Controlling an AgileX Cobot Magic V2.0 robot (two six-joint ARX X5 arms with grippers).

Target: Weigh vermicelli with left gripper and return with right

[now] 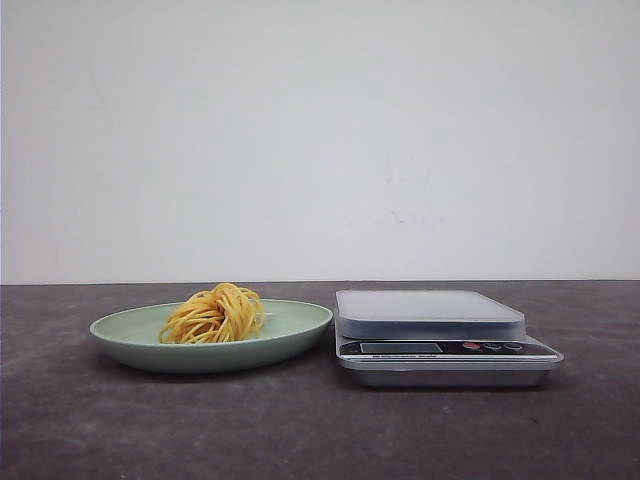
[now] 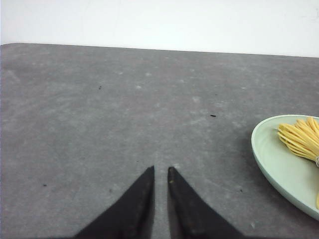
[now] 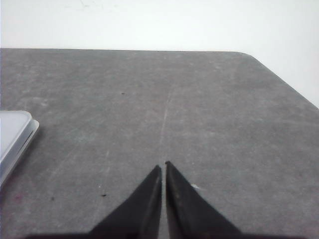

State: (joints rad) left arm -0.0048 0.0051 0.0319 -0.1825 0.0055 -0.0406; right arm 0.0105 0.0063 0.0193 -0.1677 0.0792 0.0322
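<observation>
On the dark grey stone-like tabletop (image 1: 300, 430), left of centre in the front view, sits a shallow pale green round plate (image 1: 290, 330). Its centre carries the vermicelli (image 1: 214, 315), a round bundle of thin golden-yellow noodle strands resting on the plate. Just beside the plate, at centre right of that frame, stands a silver digital kitchen scale (image 1: 445, 350) with a flat grey weighing platform (image 1: 428, 306) and a dark front panel showing a display and small buttons; nothing lies on the platform. Neither arm appears in the front view. The left wrist view shows the left gripper (image 2: 160, 169) over bare tabletop, its 2 black fingers nearly together with a narrow gap, holding nothing, the plate rim and noodles at right edge. The right wrist view shows the right gripper (image 3: 163, 165) likewise almost closed and empty, the scale's corner at left edge.
</observation>
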